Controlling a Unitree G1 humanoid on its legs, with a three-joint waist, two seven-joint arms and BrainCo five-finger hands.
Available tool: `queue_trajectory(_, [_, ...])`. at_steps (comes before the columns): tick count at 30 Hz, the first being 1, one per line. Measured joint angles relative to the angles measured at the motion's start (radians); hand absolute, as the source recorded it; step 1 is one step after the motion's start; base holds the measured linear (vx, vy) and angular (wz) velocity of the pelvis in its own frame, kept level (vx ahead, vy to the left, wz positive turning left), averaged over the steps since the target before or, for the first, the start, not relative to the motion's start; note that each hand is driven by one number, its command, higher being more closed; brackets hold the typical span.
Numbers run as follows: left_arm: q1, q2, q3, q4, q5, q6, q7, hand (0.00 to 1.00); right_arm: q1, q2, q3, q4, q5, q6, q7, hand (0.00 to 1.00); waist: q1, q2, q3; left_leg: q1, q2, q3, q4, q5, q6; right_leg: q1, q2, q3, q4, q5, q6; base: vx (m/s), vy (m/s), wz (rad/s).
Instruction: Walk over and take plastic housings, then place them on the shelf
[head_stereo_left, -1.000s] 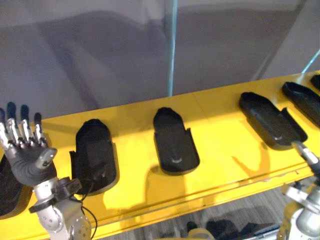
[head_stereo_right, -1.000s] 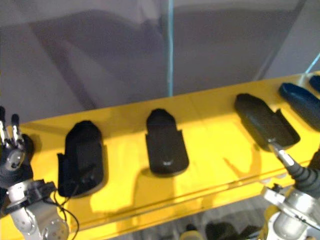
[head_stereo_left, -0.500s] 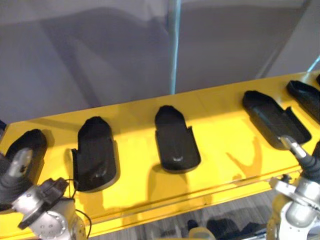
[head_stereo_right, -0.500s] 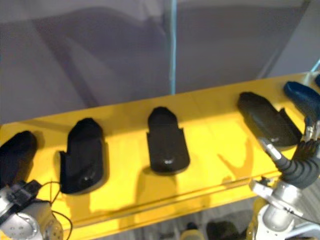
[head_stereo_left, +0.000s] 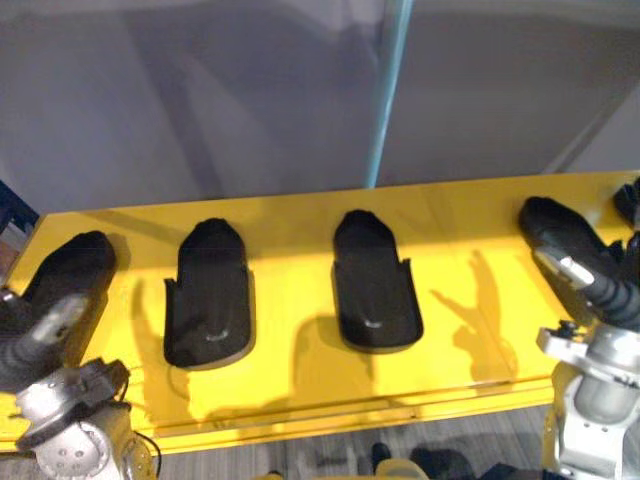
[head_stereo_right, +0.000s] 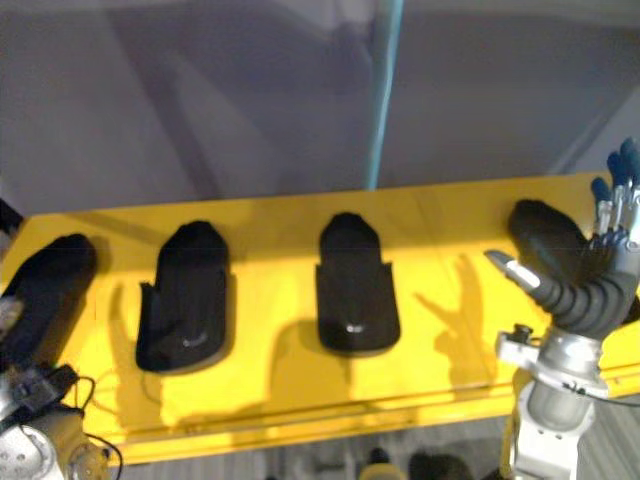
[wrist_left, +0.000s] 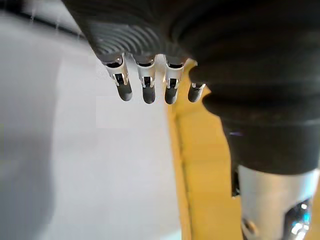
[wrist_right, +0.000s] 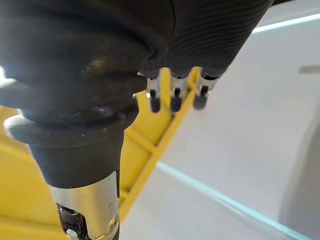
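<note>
Several black plastic housings lie in a row on the yellow shelf (head_stereo_left: 300, 375): one at the far left (head_stereo_left: 68, 280), one left of centre (head_stereo_left: 210, 295), one in the middle (head_stereo_left: 372, 282) and one at the right (head_stereo_right: 543, 235). My left hand (head_stereo_left: 30, 345) hovers low at the shelf's front left corner, in front of the far-left housing. Its fingers (wrist_left: 145, 82) are straight and hold nothing. My right hand (head_stereo_right: 585, 295) is raised at the right end, just in front of the right housing, open, with straight fingers (wrist_right: 172, 95) pointing up and nothing in them.
A grey wall with a teal vertical strip (head_stereo_left: 385, 100) rises right behind the shelf. The shelf's front edge (head_stereo_right: 300, 420) runs across the lower part of the view, with dark floor below it. Another dark housing (head_stereo_left: 630, 200) peeks in at the far right.
The camera has swung, sliding the whole row sideways. My left hand has turned. My right hand has come up with fingers spread beside the right housing.
</note>
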Motion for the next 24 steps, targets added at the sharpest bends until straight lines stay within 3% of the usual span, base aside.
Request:
queue_trajectory(3, [-0.007,0.044,-0.043,0.013,-0.038,0.066,-0.102,0.00,0.000,-0.017,0.007,0.000,0.000,0.007,0.006,0.00,-0.003,0.000,0.000,0.000,0.001,0.007,0.004,-0.002,-0.001,-0.003,0.002,0.007,0.000,0.002,0.001,-0.02,-0.006,-0.07])
queue_trajectory(9, [-0.014,0.061,-0.091,0.088,-0.078,0.207,-0.186,0.00,-0.002,-0.041,0.007,0.000,0.000,0.007,0.018,0.00,-0.002,0.005,0.001,0.000,0.004,0.043,0.031,-0.021,0.000,-0.014,0.004,0.045,0.000,0.011,0.004,-0.02,0.009,-0.18])
queue_trajectory(13, [-0.012,0.061,-0.141,0.123,-0.085,0.277,-0.240,0.00,-0.001,-0.042,0.007,0.000,0.001,0.010,0.020,0.00,-0.003,0.005,0.001,0.000,0.003,0.050,0.032,-0.022,0.001,-0.017,0.003,0.051,-0.002,0.015,0.005,-0.01,0.003,-0.06])
queue_trajectory(18, [0.013,0.060,-0.214,0.129,-0.127,0.327,-0.287,0.00,0.000,-0.042,0.012,0.000,0.003,0.015,0.024,0.00,-0.003,0.006,0.001,-0.001,0.003,0.050,0.032,-0.022,0.001,-0.017,0.002,0.051,-0.002,0.016,0.005,0.00,0.000,0.00])
queue_trajectory(24, [0.019,0.059,-0.398,0.117,-0.226,0.388,-0.429,0.00,0.000,-0.042,0.079,-0.001,0.010,0.049,0.022,0.00,-0.003,0.011,0.000,-0.012,0.003,0.048,0.034,-0.024,0.004,-0.019,-0.002,0.049,-0.004,0.017,0.007,0.00,0.000,0.00])
